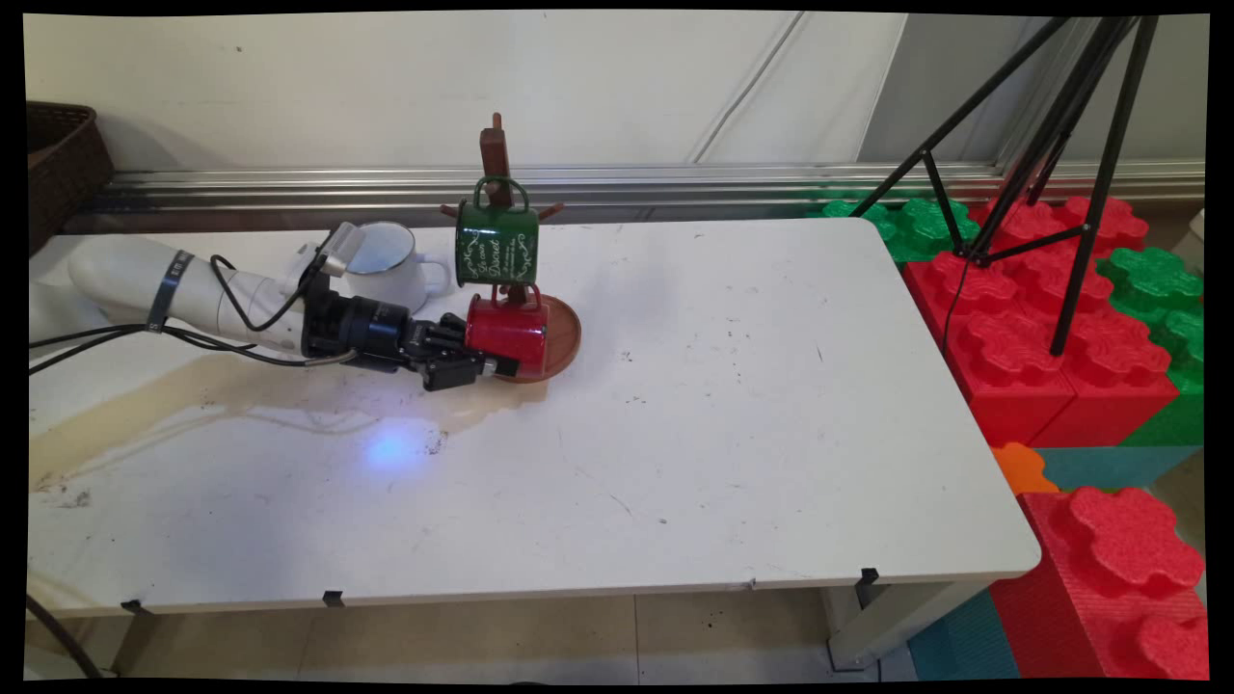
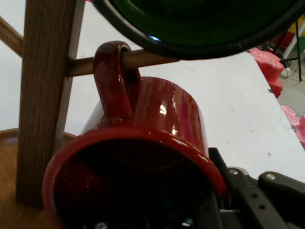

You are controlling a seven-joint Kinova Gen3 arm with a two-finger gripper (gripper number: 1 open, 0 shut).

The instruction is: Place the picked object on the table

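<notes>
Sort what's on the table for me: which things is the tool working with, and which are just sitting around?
In play:
tool, shut on the red mug
red mug, handle over a peg
wooden mug tree

Sitting around:
green mug, hanging higher
white mug
wicker basket
black tripod
foam blocks

The white arm [image 1: 183,294] is reaching in low from the left, its black gripper [image 1: 472,357] closing round the rim of a red mug [image 1: 508,333] hanging by its handle on the wooden mug tree [image 1: 501,207]. A green mug [image 1: 496,243] is hanging just above. A white mug [image 1: 390,265] is standing behind the wrist, on the stained white table [image 1: 723,434].
</notes>
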